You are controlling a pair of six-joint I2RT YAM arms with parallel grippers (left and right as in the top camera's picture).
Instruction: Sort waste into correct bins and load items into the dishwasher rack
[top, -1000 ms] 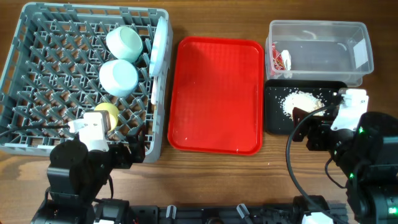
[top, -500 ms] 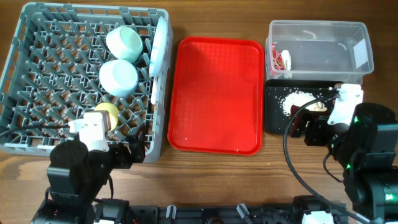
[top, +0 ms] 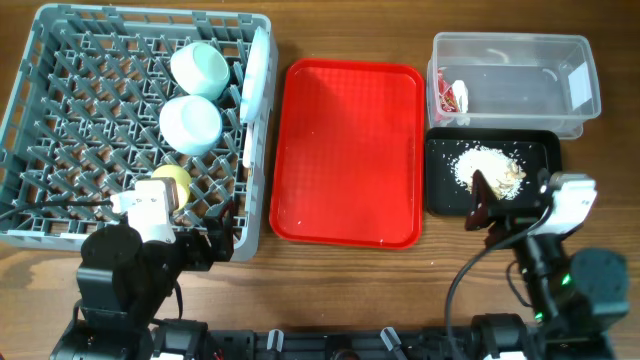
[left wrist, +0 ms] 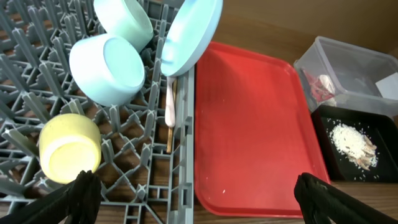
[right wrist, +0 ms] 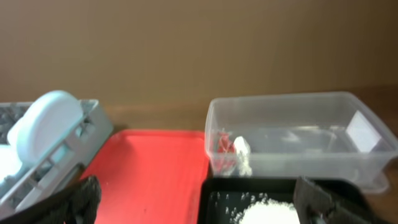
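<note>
rack [top: 90,120] left, flat tray [top: 345,150] middle, tub [top: 520,90] behind shallow tray [top: 440,195] right

The light is bright and even in the overhead view; it seems to come from above; shadows on the worktop [top: 350,30] are soft and short; the red tray [top: 350,150] has a faint shine near its front edge; the clear tub [top: 515,60] shows small white glints; the left wrist view is sharp, with lines bending a little near the edges; the right wrist view is dimmer and blurry all over; its dark fingers [right wrist: 326,199] look fuzzy.
</note>
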